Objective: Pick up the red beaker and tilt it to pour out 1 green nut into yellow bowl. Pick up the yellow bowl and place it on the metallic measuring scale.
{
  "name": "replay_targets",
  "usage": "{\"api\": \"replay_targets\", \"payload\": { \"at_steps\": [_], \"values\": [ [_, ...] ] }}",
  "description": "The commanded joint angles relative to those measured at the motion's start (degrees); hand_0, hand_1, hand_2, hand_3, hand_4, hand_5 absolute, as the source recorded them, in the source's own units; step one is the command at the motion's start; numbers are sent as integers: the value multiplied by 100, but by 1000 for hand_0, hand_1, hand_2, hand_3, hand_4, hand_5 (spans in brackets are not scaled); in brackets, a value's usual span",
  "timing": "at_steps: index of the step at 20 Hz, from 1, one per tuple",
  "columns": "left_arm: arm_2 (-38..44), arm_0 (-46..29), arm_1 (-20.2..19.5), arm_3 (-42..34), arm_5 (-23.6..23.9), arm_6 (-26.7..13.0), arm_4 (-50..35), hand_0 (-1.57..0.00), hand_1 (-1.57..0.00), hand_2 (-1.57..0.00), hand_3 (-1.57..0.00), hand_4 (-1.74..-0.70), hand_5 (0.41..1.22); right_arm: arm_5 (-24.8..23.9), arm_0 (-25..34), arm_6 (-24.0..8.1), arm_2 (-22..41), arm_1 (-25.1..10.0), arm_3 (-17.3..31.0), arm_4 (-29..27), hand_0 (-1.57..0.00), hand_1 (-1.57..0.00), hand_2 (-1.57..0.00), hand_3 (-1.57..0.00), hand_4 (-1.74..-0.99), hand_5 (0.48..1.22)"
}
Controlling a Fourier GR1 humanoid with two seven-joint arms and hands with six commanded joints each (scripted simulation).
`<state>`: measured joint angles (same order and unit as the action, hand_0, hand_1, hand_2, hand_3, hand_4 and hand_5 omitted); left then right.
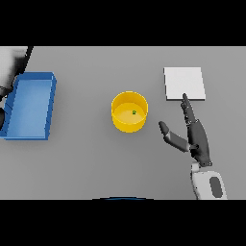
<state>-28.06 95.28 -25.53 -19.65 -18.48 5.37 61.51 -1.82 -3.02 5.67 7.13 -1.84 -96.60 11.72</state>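
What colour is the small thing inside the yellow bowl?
Green: the nut in the yellow bowl, head view.

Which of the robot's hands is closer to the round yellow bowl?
The right hand. It rests open just right of the round yellow bowl, apart from it. No left hand shows; only part of the left arm appears at the far left edge, partly covering the blue rectangular tray.

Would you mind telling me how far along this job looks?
Done: a green nut lies in the yellow bowl. In hand: the right hand, open, is beside the bowl and not touching it. Left: lifting the bowl onto the scale. The red beaker is not visible.
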Motion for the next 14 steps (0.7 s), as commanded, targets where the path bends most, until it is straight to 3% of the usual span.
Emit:
{"api": "replay_targets", "payload": {
  "at_steps": [1,6,8,11,14],
  "values": [
    [461,-39,-180,196,-4,-10,-413,-1571,-1571,-1571,-1507,-1736,1221,12,-8,35,13,8,5,-9,1,1,1,1,-1114,578],
    [1974,-877,-876,671,539,-320,-1897,-1571,-1571,-1571,-1550,-1739,1221,-6,24,90,69,-82,101,161,1,1,1,1,-1127,606],
    [2241,-1306,-898,726,908,-936,-2215,-1571,-1571,-1571,-1558,-1740,1221,-5,110,89,75,-76,137,170,1,1,1,1,-1132,621],
    [2662,-2029,-947,539,1529,-1286,-2771,-1571,-1571,-1571,-1564,-1740,1221,85,28,142,93,-147,145,151,1,1,1,1,-1134,632],
    [3076,-2591,-925,270,1800,-1882,-3315,-1571,-1571,-1571,-1567,-1741,1221,130,15,192,87,-147,123,85,1,1,1,1,-1133,655]
  ]
}}
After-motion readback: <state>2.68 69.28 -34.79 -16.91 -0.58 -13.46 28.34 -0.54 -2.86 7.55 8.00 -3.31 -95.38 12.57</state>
